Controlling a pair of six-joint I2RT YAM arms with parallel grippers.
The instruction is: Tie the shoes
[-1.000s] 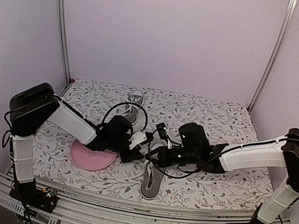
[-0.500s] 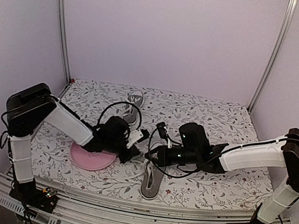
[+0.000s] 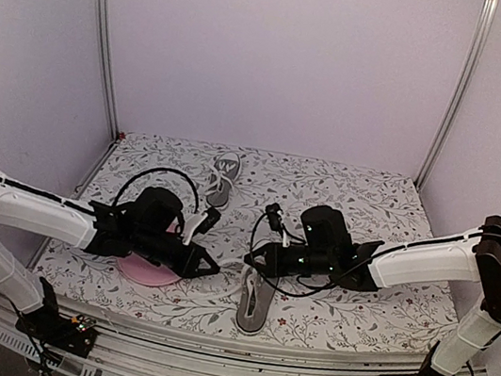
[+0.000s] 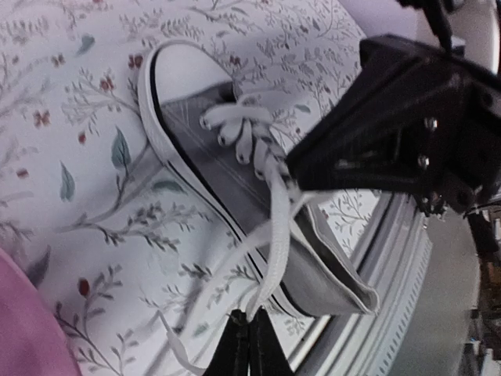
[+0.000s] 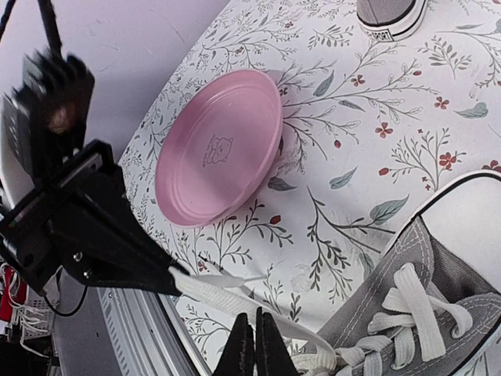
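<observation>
The left gripper point(image 3: 209, 266) has its two fingers point(image 4: 235, 350) pressed tight together, with no gap. They pinch a white lace point(image 4: 272, 235). The lace runs up from the tips to the near shoe point(image 4: 205, 149), which lies just past the fingers on the flowery table point(image 3: 383, 314). It is grey with a white toe and white laces.

The pink plate point(image 5: 219, 145) sits under and behind the left fingers. It has a little drawing in the middle, like a small bear face. There are no words on it that can be read.

The right gripper point(image 3: 252, 258) is closed tight too. Its tips are over the near shoe, apart from the left tips. In the right wrist view, the lace goes from the left tips across to the right fingers point(image 5: 264, 345). In the left wrist view, the right tips sit on the lace, right at the top of the shoe's lacing. They seem to pinch it there.

The far shoe point(image 3: 224, 174) lies well beyond both sets of fingers, near the back of the table. Its heel has a small white label point(image 5: 381, 34). The dark writing on it reads "SPORT".
</observation>
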